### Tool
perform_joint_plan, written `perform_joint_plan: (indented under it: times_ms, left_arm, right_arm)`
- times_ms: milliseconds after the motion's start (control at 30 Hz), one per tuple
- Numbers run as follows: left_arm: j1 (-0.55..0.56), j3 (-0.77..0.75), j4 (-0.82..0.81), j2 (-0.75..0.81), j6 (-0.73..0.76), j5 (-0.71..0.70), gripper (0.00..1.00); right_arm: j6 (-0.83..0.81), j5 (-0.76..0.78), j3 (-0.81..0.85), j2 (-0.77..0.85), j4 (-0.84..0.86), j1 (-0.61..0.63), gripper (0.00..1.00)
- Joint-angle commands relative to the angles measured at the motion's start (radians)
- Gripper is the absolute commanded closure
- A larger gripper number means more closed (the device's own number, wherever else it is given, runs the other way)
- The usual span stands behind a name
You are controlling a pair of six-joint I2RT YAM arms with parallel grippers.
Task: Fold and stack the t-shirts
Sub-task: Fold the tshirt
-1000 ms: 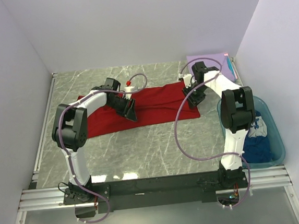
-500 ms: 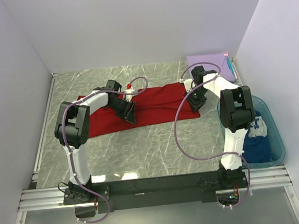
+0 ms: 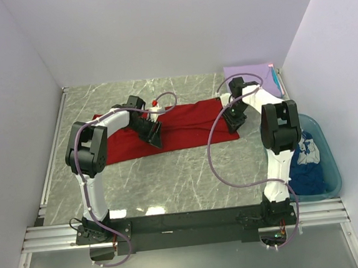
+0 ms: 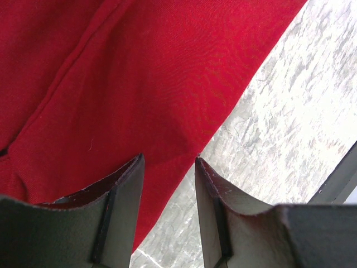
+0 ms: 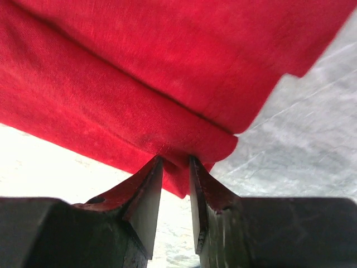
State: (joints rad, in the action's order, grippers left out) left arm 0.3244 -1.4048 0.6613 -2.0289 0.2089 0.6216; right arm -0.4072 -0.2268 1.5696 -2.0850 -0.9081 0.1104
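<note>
The red t-shirt (image 3: 184,124) lies spread flat, left of the teal tub (image 3: 328,158). It is light and limp and I reckon it will sag, so hems and corners are where to take it. My right gripper (image 5: 174,162) has its jaws parted at a folded edge at the end nearest the tub. My left gripper (image 4: 167,162), farther from the tub, straddles the hem with its jaws parted, holding nothing.

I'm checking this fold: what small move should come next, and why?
Probably close the left gripper on the near edge of the red shirt. Its jaws stand open astride that edge, while the right gripper is still open at a fold at the shirt's corner. Both likely need a hold before the cloth can be lifted and folded.
</note>
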Motion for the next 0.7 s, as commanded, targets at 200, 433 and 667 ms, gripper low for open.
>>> perform_joint_plan:
  times_ms: [200,433,667]
  left_arm:
    - [0.004,-0.037,0.021,-0.022,0.033,0.004,0.52]
    - [0.002,-0.039,0.027,-0.025,0.040,-0.002,0.52]
    - [0.002,-0.033,0.027,-0.025,0.034,-0.013,0.52]
  right_arm:
    - [0.077,-0.095,0.142,-0.082,-0.084,-0.063,0.67]
    - [0.100,-0.088,0.138,-0.081,-0.045,-0.064,0.68]
    - [0.178,-0.092,0.158,-0.044,0.113,-0.064,0.73]
